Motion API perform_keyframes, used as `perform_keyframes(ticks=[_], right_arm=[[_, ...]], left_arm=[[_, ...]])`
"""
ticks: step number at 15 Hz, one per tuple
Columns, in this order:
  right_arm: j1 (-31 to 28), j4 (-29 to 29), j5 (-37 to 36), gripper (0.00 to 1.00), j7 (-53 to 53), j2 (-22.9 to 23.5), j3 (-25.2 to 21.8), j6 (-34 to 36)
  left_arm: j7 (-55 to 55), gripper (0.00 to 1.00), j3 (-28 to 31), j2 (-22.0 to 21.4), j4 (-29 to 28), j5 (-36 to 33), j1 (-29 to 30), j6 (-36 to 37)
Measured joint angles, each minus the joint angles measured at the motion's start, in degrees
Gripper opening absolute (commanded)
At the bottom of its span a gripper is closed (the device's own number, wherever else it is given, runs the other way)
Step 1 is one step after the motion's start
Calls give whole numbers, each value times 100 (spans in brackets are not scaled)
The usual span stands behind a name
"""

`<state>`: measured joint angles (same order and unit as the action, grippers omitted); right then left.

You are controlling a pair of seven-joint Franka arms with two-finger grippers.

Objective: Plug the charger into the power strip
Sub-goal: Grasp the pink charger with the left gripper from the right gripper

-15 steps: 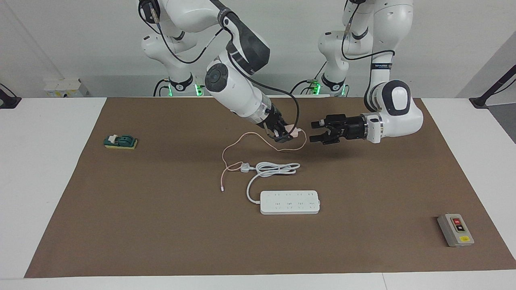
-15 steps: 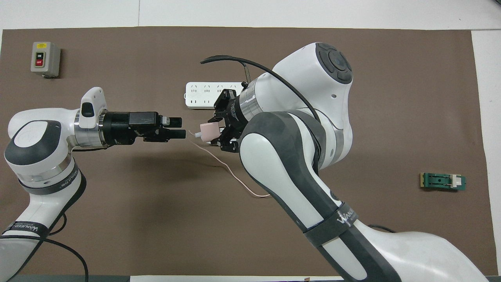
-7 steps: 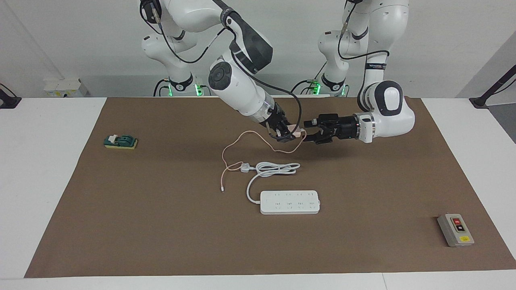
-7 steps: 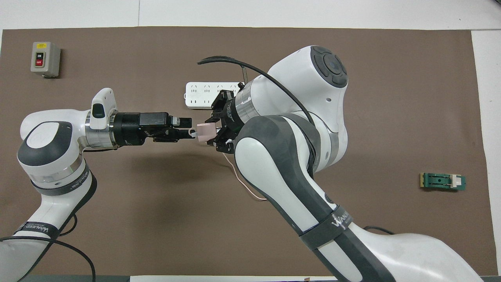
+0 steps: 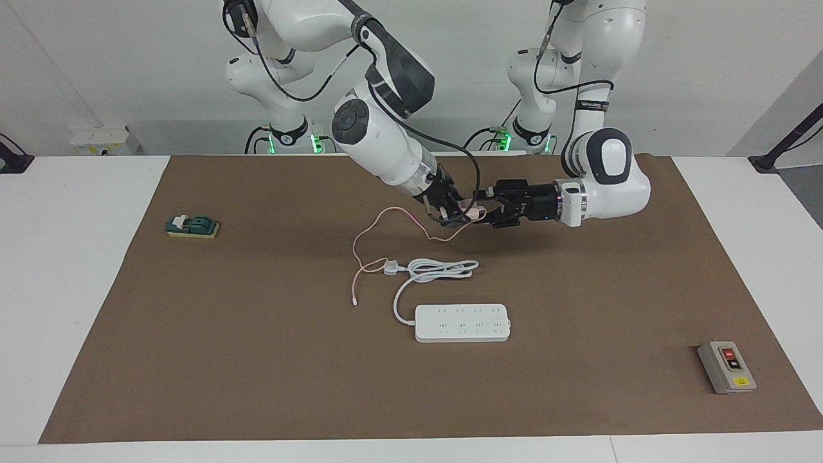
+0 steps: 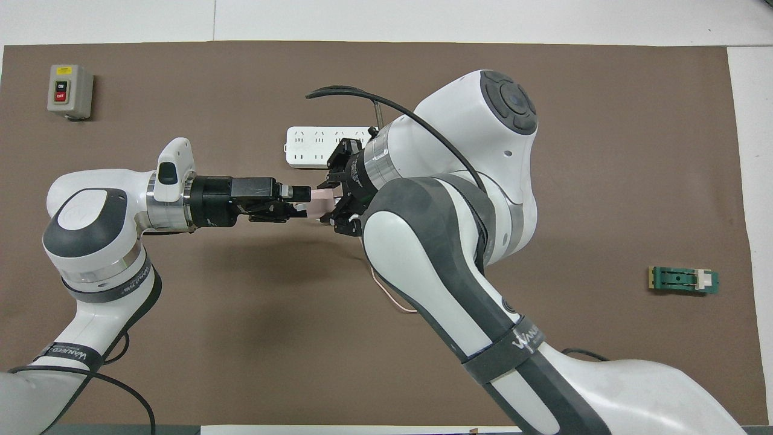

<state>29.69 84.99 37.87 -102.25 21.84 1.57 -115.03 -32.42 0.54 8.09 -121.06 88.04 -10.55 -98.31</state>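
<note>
Where grippers meet, charger half-hidden

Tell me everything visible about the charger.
The charger is a small pale pink cube, plastic by its look, held up over the brown mat between the right hand and the left hand, which meet at it. Its thin pink cable droops in loops to the mat, crossing the white plug there.
</note>
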Motion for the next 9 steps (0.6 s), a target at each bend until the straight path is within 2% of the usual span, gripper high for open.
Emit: perform_keyframes(ticks=[9], right_arm=[[0,0,0,0,0,0,0,0]], left_arm=[[0,100,-4,0,-17,0,-112,57]])
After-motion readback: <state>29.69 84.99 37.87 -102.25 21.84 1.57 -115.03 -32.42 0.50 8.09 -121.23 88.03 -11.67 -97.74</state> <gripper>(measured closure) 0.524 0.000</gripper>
